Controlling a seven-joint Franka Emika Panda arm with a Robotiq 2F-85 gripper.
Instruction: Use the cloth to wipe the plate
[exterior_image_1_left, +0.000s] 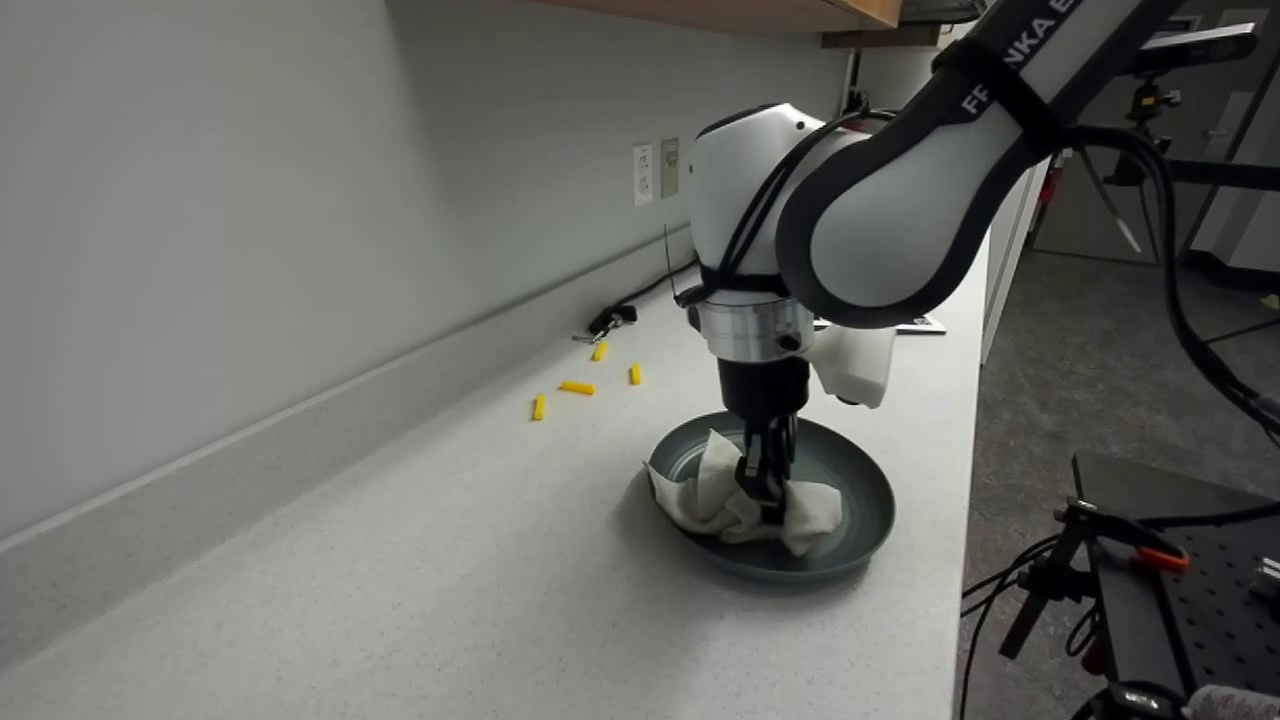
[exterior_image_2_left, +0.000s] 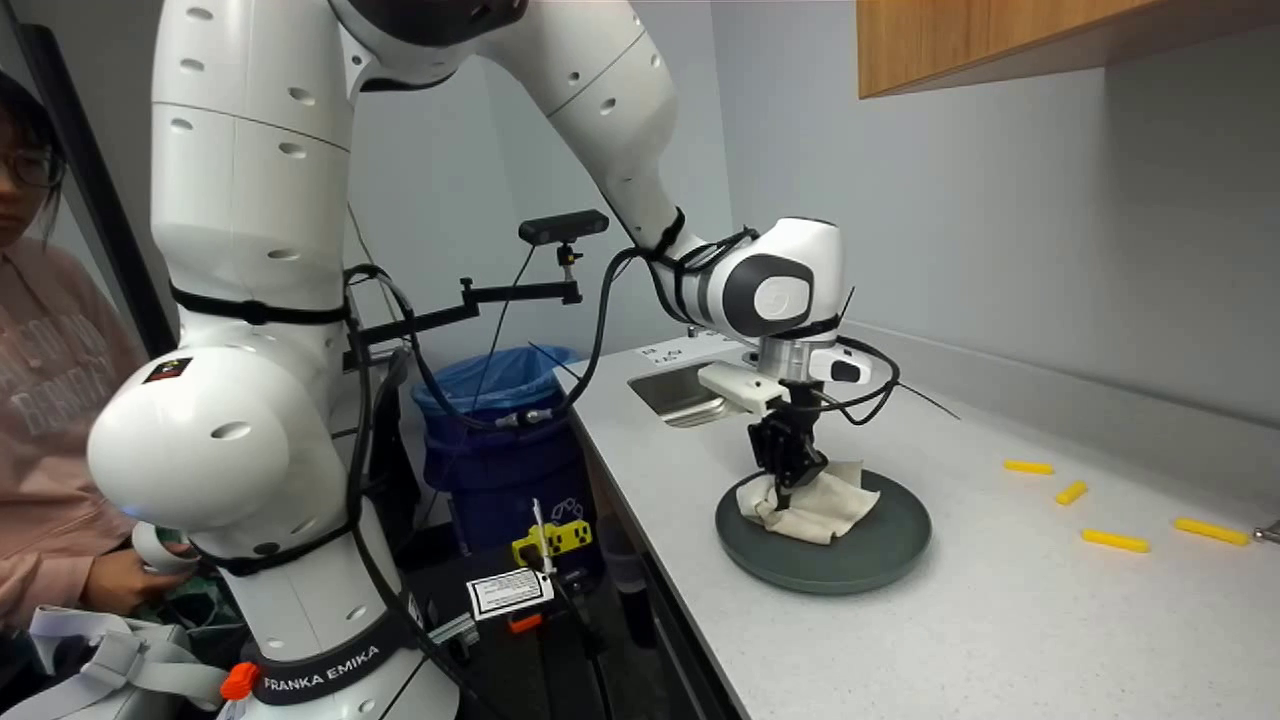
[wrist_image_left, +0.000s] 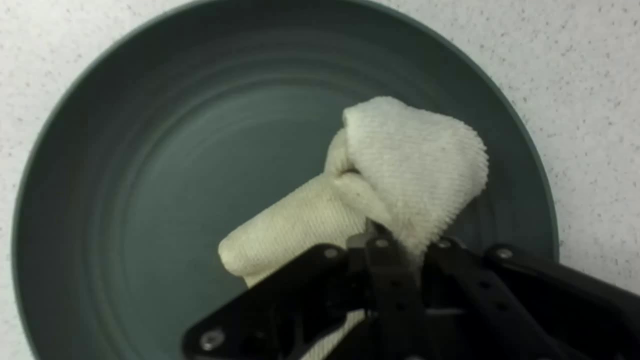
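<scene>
Jaws clamped on cloth (wrist_image_left: 420, 160) w/ plate (wrist_image_left: 195, 175) beneath (4 yellow pcs (exterior_image_1_left: 577, 388) on counter (exterior_image_1_left: 490, 570)).

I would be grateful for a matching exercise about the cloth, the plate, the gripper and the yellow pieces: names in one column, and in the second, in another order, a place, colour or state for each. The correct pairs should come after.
Column 1
1. cloth
2. plate
3. gripper
4. yellow pieces

Column 2
A. round, dark grey-green
B. scattered on the counter
C. shut, pinching fabric
D. cream-coloured, crumpled

Right pairs: 1-D; 2-A; 3-C; 4-B
</scene>
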